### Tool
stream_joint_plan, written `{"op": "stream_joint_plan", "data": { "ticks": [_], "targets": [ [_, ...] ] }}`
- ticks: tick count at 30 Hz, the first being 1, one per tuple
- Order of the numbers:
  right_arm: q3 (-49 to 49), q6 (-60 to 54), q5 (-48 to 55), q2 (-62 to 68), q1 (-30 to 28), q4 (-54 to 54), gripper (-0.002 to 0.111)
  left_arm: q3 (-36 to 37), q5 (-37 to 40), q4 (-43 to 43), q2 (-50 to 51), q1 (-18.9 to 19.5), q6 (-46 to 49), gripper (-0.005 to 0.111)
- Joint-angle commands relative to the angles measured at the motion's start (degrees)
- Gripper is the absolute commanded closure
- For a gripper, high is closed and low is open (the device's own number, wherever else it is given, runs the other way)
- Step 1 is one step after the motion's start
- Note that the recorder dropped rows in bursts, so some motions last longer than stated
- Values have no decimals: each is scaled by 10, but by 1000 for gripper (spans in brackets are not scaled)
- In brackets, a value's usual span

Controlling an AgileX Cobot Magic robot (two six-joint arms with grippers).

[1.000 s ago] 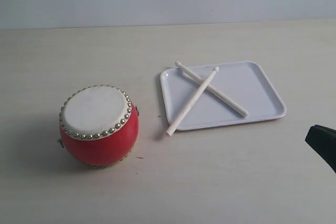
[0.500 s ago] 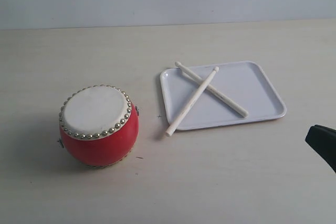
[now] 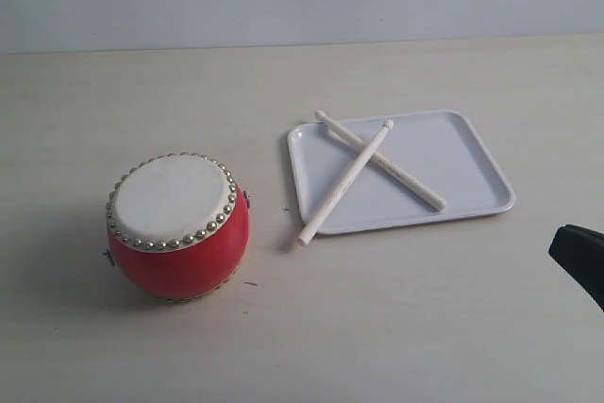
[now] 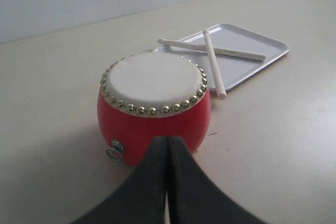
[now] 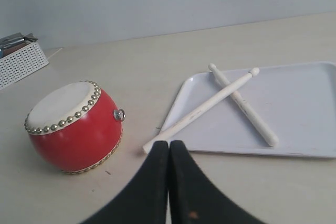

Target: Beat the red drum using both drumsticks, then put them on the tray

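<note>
The red drum (image 3: 177, 226) stands upright at the left of the table, skin top up; it also shows in the left wrist view (image 4: 154, 106) and the right wrist view (image 5: 73, 127). Two drumsticks (image 3: 345, 180) (image 3: 382, 161) lie crossed on the white tray (image 3: 472, 162), one handle end poking over the tray's near-left rim. My left gripper (image 4: 168, 141) is shut and empty, just short of the drum. Shut and empty as well, my right gripper (image 5: 169, 145) sits off the tray's near-right corner; only a black corner of that gripper (image 3: 579, 257) shows in the exterior view.
A white perforated basket (image 5: 18, 59) stands at the far table edge beyond the drum in the right wrist view. A pale wall runs behind the table (image 3: 302, 327).
</note>
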Motion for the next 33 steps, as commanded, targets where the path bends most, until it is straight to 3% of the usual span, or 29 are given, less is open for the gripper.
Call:
{"op": "stream_joint_plan", "data": {
  "ticks": [1,6,16,33],
  "targets": [
    [2,-1,-2,-1,1,-1,108,0,-4,-4,-3,2,-27,107],
    [2,-1,-2,-1,1,-1,108,0,-4,-4,-3,9,-27,107],
    [2,-2,-2,-1,1,-1,108,0,-4,-4,-3,136,-27,107],
    [2,-2,-4,-1,1,-1,108,0,-2,3,-3,280,-26,107]
  ]
}}
